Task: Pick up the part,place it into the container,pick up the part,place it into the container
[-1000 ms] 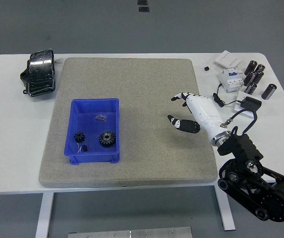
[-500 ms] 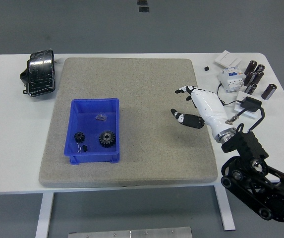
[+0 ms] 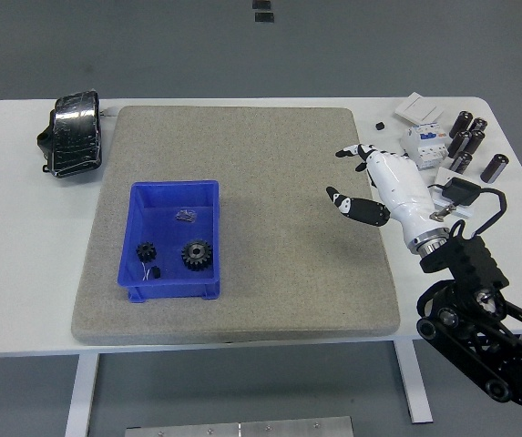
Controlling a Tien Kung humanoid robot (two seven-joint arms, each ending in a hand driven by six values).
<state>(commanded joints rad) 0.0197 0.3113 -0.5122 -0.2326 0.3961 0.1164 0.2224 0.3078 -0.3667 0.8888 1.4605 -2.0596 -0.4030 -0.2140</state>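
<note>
While empty, right hand well right of the parts; details largest to smallest:
Bench (image 3: 24, 273): white, smooth, rounded corners.
Mat (image 3: 270, 164): grey, felt-like, rectangular, covering most of the bench.
Right arm (image 3: 479, 337): black, jointed, entering from lower right corner.
Container (image 3: 208, 198): blue plastic bin, rectangular, open top, left of mat centre.
Right hand (image 3: 370, 187): white shell, black fingertips, fingers spread wide, holding nothing, above the mat's right edge, well apart from the container.
Black bundle (image 3: 74, 132): glossy, wrapped, at far left of bench, off the mat.
Breaker-like unit (image 3: 422, 141): white plastic block, far right; print too small to read.
Cylinders (image 3: 468, 137): dark, several, upright beside the unit.
Larger gear (image 3: 197, 254): black, toothed, lying inside the container, near its front wall.
Smaller gear (image 3: 146, 250): black, toothed, inside the container, left of the larger gear.
Clear piece (image 3: 185, 216): small, inside the container, toward its back; shape unclear.
</note>
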